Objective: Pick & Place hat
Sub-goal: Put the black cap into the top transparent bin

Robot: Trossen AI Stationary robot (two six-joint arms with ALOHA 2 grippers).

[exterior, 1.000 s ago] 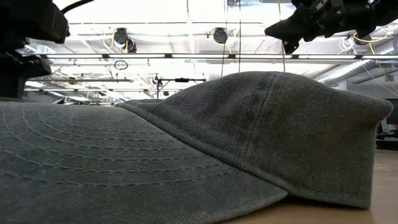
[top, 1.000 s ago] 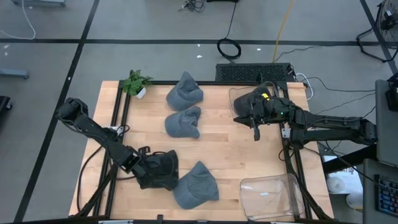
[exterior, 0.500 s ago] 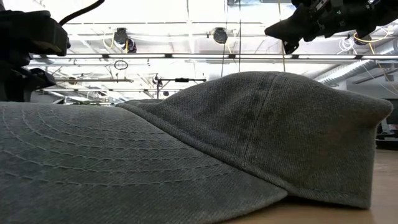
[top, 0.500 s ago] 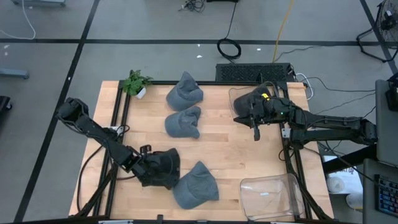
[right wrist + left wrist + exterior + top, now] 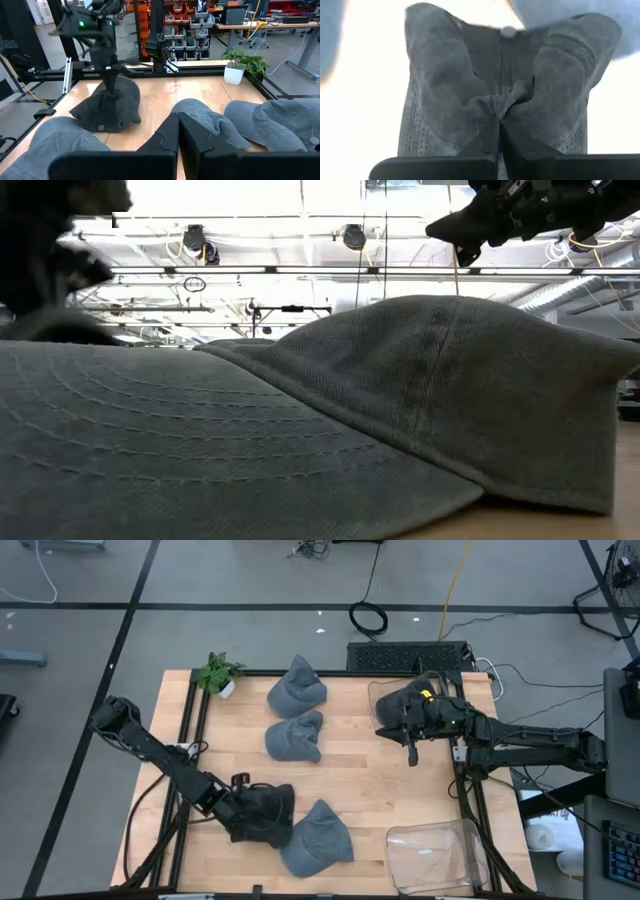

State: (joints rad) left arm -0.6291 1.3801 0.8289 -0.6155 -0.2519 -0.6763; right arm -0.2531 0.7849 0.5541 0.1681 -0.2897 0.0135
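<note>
1. The left gripper [image 5: 268,820] is down at the near-left part of the table [image 5: 370,780], its fingers pinched shut on a fold of cloth on the dark hat [image 5: 262,812].
2. In the left wrist view the fingers [image 5: 492,142] meet in the bunched crown of that hat [image 5: 500,90], with its top button beyond them.
3. A grey hat [image 5: 318,838] lies touching the dark hat on its right side, near the table's front edge.
4. Two more grey hats sit toward the back: one [image 5: 297,688] near the rear edge, another [image 5: 296,736] just in front of it.
5. A small potted plant [image 5: 219,673] stands at the back-left corner.
6. A clear bin [image 5: 435,852] sits at the near-right corner.
7. The right gripper [image 5: 411,752] hangs above the table's right side, closed and holding nothing.
</note>
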